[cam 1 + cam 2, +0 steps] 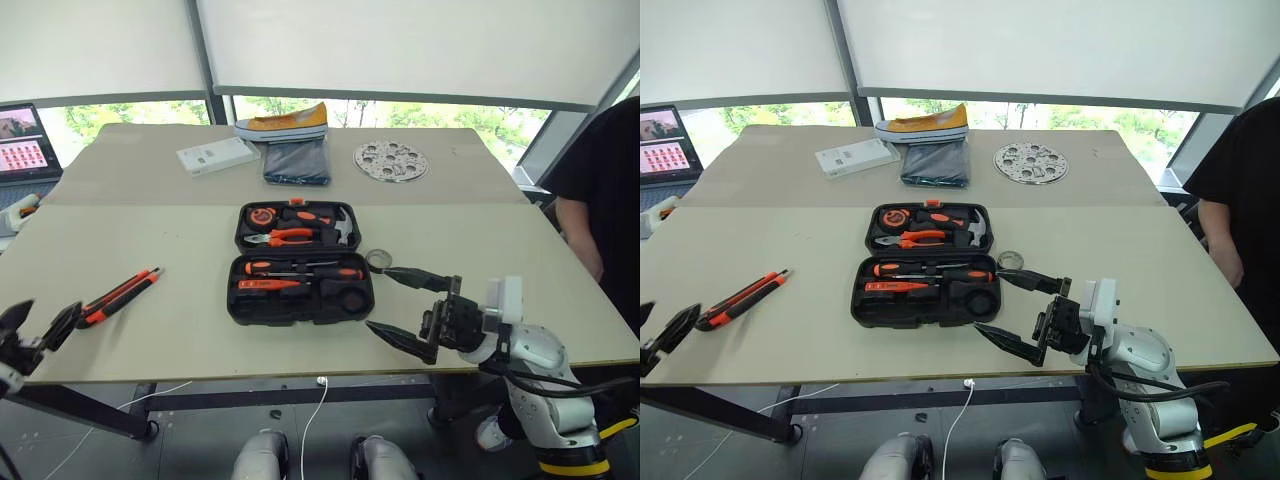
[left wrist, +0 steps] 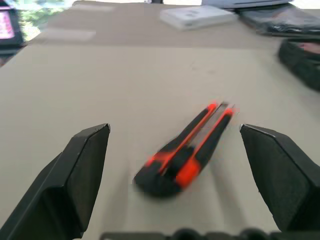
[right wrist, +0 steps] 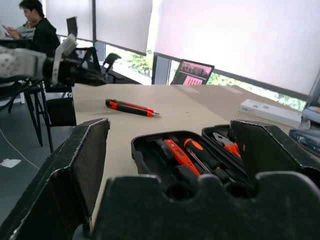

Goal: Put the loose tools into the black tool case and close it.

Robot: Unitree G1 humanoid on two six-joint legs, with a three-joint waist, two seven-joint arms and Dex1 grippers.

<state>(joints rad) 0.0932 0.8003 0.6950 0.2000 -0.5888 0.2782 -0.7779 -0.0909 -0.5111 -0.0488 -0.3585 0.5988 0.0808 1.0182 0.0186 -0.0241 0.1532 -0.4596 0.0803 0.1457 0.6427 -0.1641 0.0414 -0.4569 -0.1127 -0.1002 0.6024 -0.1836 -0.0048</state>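
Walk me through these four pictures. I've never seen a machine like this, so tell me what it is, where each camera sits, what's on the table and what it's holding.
This is a two-armed humanoid robot. The two wide pictures come from cameras in its head, looking down over a table. The other two come from cameras on its wrists, looking out between each gripper's two black fingers. On the table lies an open black tool case with orange-handled tools in its slots, and a small tape roll beside it. A utility knife lies loose near the left gripper. Further back are a shoe, folded cloth, a white box and a round metal disc. Both the left and the right gripper are open and hold nothing.
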